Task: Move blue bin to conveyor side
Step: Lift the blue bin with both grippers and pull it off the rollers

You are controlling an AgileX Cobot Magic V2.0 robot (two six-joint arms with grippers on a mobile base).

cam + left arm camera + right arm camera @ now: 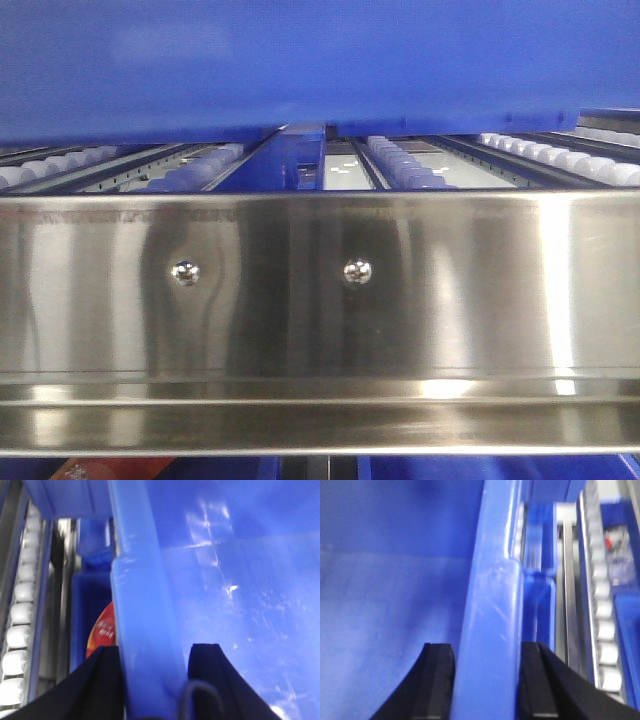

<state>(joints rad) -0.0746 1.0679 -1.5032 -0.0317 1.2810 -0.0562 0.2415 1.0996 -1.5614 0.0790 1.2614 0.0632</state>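
Note:
The blue bin point(300, 60) fills the top of the front view, its lower edge above the roller lanes. In the left wrist view my left gripper point(157, 650) is shut on the bin's thick left rim point(142, 605), one black finger outside and one inside the glossy bin point(240, 580). In the right wrist view my right gripper point(485, 647) is shut on the right rim point(492, 595), one finger inside the bin point(395, 580) and one outside. The dark woven conveyor side is out of view.
A shiny steel rail point(320, 300) with two screws crosses the front view. White rollers point(410, 165) run behind it and show beside each wrist point(20, 615) point(602, 615). A lower blue container holds a red-orange package point(102, 632). Another blue container point(540, 600) lies right of the bin.

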